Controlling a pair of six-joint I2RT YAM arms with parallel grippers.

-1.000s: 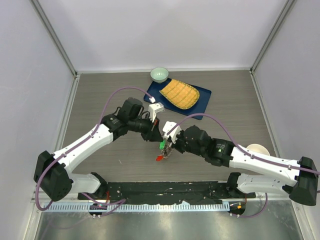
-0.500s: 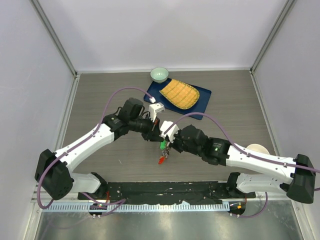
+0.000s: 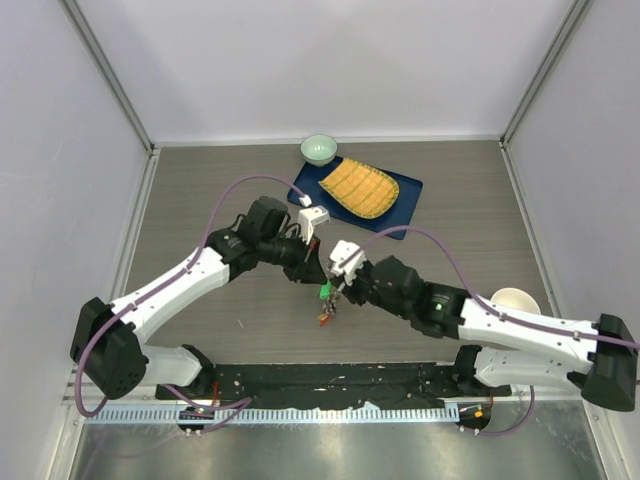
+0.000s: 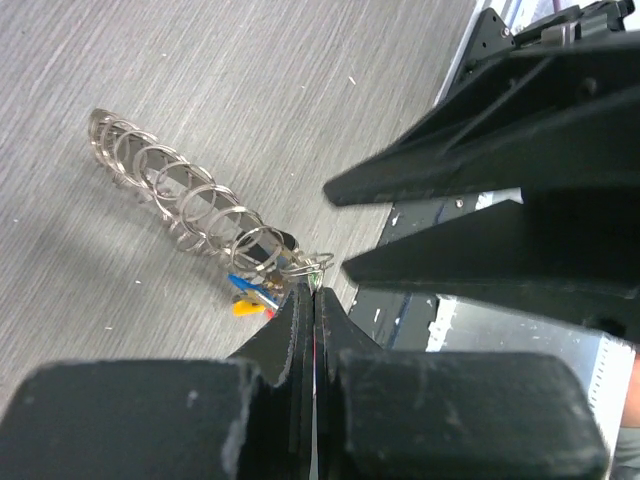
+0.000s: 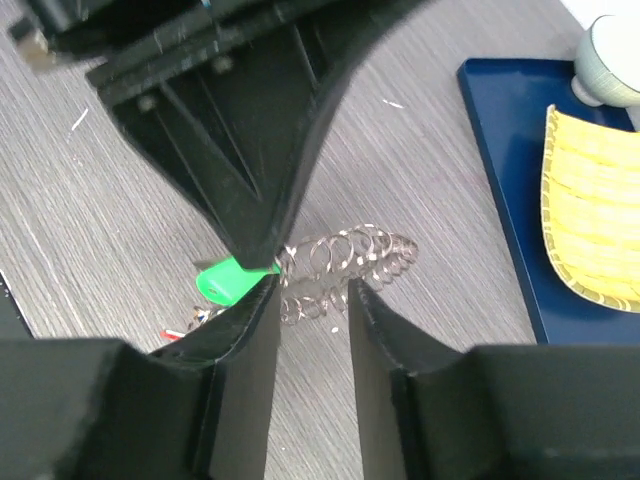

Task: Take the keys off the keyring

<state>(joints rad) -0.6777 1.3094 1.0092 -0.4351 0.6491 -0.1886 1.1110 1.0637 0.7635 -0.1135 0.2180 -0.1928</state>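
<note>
The keyring shows as a row of silvery wire loops held up above the grey table, also visible between the right fingers. My left gripper is shut, pinching a green-headed key at the near end of the loops. Blue and yellow key heads hang beside it, and a red one lies lower. My right gripper is open, its fingers either side of the loops and holding nothing. From above, both grippers meet over the bundle of keys.
A blue tray with a yellow ridged mat lies at the back, a pale green bowl behind it. A white cup stands by the right arm. Purple cables arc over both arms.
My right gripper has gone from shut to open beside the bundle. The left gripper has stayed shut on its key. The hanging coloured keys have shifted slightly.
</note>
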